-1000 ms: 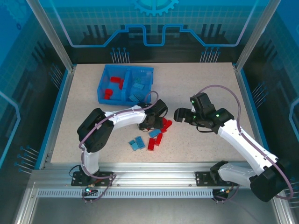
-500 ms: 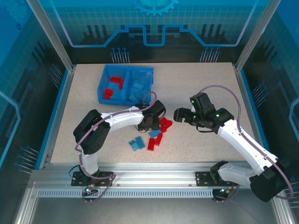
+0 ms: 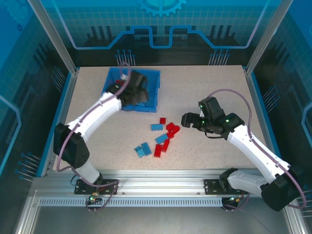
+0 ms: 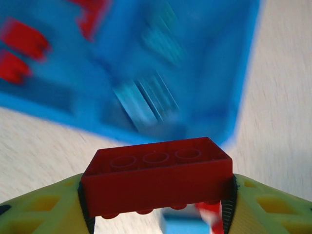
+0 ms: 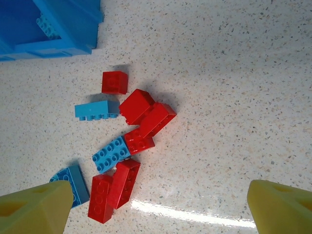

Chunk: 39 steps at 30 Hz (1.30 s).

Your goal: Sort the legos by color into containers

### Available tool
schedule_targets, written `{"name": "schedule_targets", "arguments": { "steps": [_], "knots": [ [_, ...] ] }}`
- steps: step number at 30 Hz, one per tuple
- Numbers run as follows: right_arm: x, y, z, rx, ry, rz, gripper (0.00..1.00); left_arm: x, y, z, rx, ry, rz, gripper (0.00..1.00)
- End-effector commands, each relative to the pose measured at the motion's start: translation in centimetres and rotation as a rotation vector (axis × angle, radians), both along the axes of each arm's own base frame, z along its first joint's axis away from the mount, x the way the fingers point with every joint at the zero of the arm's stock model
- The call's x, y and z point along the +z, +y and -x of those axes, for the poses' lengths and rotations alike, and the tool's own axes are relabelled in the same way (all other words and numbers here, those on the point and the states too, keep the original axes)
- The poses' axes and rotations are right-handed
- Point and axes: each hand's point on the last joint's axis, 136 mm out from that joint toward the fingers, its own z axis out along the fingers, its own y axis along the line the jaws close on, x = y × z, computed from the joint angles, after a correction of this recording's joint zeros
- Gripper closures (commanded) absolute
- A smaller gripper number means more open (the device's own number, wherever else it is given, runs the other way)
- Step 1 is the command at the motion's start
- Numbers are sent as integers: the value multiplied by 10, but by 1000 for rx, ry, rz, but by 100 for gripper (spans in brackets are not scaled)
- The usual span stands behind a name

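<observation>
My left gripper is shut on a red lego, pinched end to end between its yellow fingers. In the top view this gripper hangs over the blue tray. The tray is blurred below it, with red legos in the left container and light blue ones in the right. Loose red and light blue legos lie mid-table, also seen in the right wrist view. My right gripper stands open just right of that pile, nothing between its fingers.
Two light blue bricks and a red pair lie nearest the front edge. A corner of the tray sits at the upper left of the right wrist view. Bare speckled tabletop stretches right of the pile.
The left arm has swung from the loose pile back and left to above the tray, carrying the red lego. The right arm has stayed put.
</observation>
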Motion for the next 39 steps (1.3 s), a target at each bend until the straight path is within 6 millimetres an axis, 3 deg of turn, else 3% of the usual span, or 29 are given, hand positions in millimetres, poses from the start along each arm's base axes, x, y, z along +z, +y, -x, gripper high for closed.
{"name": "schedule_targets", "arguments": {
  "steps": [1,6,10,14,21,26,30,34,39],
  "knots": [
    [8,-4,2,-18,-12,-21,6,4,58,-48,106,-16,-14,39],
    [18,-9,6,-26,-37,-25,6,-35,104,-111,226,77,50,39],
    [23,-15,12,-43,-59,-25,6,-66,110,-141,254,136,137,37],
    [26,-18,15,-50,-68,-30,6,-76,106,-151,239,147,177,30],
    [24,-16,13,-49,-64,-33,6,-53,102,-140,212,109,196,22],
    [24,-8,6,-32,-56,-42,6,-21,99,-121,185,68,209,20],
    [26,3,-4,28,-83,-32,6,27,82,-91,98,-35,252,20],
    [40,45,-12,309,-232,47,9,87,49,-36,-113,-198,183,21],
    [33,91,-16,670,-357,305,10,124,-2,53,-523,-368,73,23]
  ]
}}
